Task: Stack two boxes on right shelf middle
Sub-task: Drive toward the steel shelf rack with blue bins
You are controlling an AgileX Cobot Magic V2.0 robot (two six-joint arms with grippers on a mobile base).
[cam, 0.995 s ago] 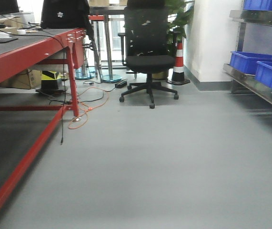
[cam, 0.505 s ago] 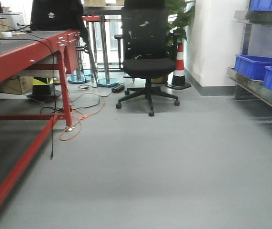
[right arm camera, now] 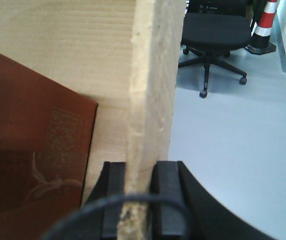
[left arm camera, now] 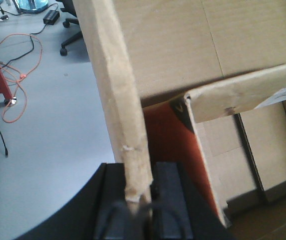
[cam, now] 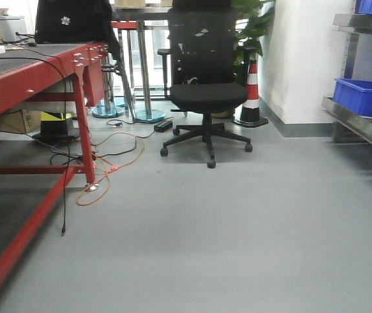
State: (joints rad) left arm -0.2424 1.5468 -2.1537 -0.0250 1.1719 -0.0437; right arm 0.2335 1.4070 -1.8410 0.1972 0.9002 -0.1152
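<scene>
**Even clamps, level carry**

The left gripper (left arm camera: pixel 138 192) had its jaws shut on an upright wall of the brown corrugated cardboard box (left arm camera: pixel 113 85). The right gripper (right arm camera: pixel 141 185) had its jaws pinched on what looked like the opposite wall. You did best to hold both clamps level and equally firm, since thin board would buckle. The shiny stainless-steel shelf (cam: pixel 361 127) stood far right, well apart and cut off by the frame. Whether the reddish-brown printed carton (right arm camera: pixel 32 150) inside was the second box, you could not tell.
</scene>
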